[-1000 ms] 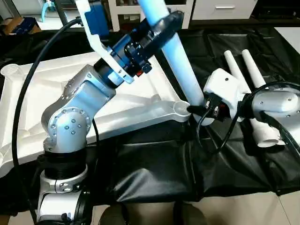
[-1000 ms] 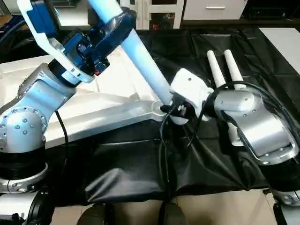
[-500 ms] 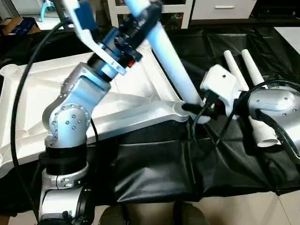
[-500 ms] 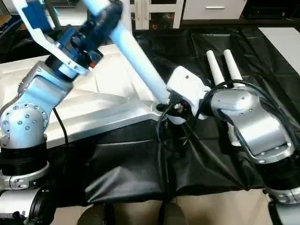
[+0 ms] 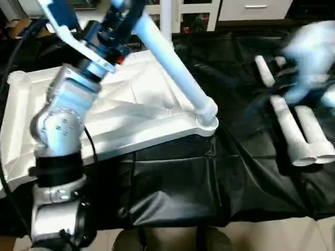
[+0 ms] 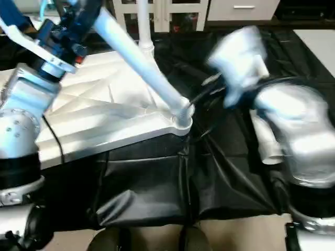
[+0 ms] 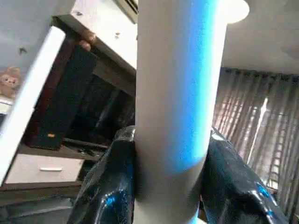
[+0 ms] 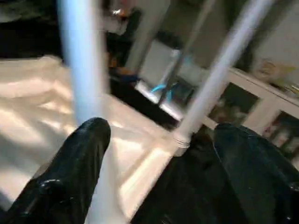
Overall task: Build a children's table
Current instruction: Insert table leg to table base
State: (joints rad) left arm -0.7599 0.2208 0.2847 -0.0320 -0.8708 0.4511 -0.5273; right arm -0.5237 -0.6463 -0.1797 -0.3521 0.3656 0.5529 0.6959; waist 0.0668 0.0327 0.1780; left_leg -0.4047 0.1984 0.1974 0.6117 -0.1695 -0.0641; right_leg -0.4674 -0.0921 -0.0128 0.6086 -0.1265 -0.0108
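Note:
The children's table top (image 5: pixel 131 112) lies upside down, ribs up, on black cloth. A white leg (image 5: pixel 172 63) slants down from the upper left, its lower end in the near right corner socket (image 5: pixel 207 121). My left gripper (image 7: pixel 170 137) is shut on this leg high up, one black finger (image 7: pixel 110 186) on each side. A second leg (image 6: pixel 142 23) stands upright in the far right corner socket. My right gripper (image 8: pixel 160 128) is open, its fingers (image 8: pixel 70 177) wide apart with nothing between them. The right arm (image 6: pixel 246 57) hangs blurred above the cloth, right of the slanted leg.
Two loose white legs (image 5: pixel 301 130) lie side by side on the black cloth (image 5: pixel 172 183) at the right. White cabinets (image 5: pixel 251 8) stand behind the work area. My left silver forearm (image 5: pixel 60 112) crosses over the table top.
My right gripper has let go of the slanted leg's lower end, opened wide and swung up and to the right. The left gripper has carried the leg's upper part leftward.

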